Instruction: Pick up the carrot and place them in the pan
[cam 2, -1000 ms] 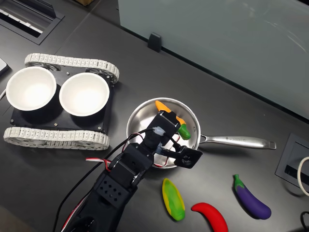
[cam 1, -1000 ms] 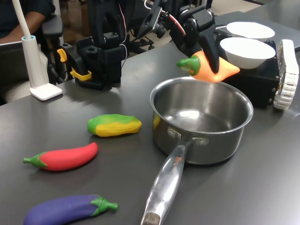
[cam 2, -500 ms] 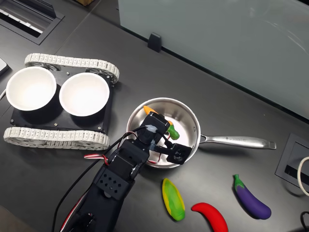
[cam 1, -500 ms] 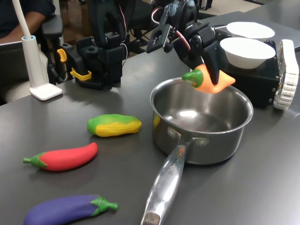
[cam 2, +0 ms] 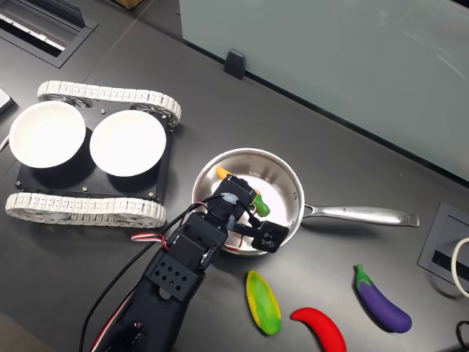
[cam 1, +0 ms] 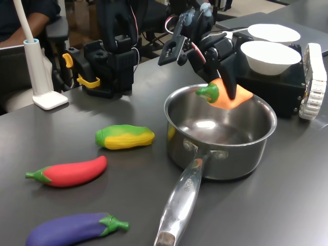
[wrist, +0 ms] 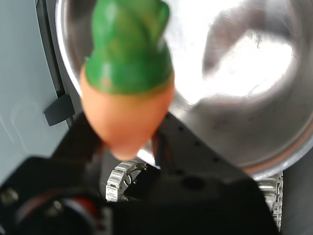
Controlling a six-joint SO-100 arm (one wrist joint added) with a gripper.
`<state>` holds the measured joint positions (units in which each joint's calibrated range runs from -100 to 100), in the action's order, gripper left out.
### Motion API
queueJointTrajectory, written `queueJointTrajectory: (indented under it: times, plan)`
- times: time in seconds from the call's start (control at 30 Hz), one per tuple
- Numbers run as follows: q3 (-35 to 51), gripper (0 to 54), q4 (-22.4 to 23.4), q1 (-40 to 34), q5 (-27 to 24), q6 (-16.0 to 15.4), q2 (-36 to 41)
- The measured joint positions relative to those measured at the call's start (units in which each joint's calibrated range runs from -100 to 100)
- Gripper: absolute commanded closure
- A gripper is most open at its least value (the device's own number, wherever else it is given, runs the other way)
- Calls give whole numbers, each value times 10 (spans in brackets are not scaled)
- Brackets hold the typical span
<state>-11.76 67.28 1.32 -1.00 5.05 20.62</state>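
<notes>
The orange carrot (cam 1: pixel 228 95) with its green stem end (wrist: pixel 129 44) hangs just over the steel pan (cam 1: pixel 256 148), level with its rim. My gripper (cam 1: pixel 227 87) is shut on the carrot, with the black fingers (cam 1: pixel 229 66) coming down from above. In the second exterior view the arm covers most of the carrot (cam 2: pixel 222 172), and my gripper (cam 2: pixel 238 187) sits over the pan (cam 2: pixel 286 180) interior. The wrist view shows the carrot close up against the shiny pan (wrist: pixel 254 107) bottom. The pan's long handle (cam 1: pixel 179 205) points toward the first exterior view's bottom.
A corn cob (cam 1: pixel 125 137), a red chili (cam 1: pixel 69 171) and a purple eggplant (cam 1: pixel 72 229) lie to the pan's left in the first exterior view. Two white bowls (cam 1: pixel 270 56) sit on a tracked black base (cam 2: pixel 88 183) behind the pan. A person's arm (cam 1: pixel 31 18) is at the back left.
The gripper has lowered the carrot from well above the pan's far rim to rim level, and moved it slightly inward over the pan.
</notes>
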Motion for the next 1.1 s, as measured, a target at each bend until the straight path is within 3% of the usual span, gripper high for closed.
queueJointTrajectory:
  times: [0.17,0.67,1.0,1.1]
  plan:
    - [0,241,-1,0,0,0,0]
    - [-26,119,-1,2,9,0,48]
    - [-84,119,-13,2,14,0,94]
    - [-109,213,-25,1,17,0,120]
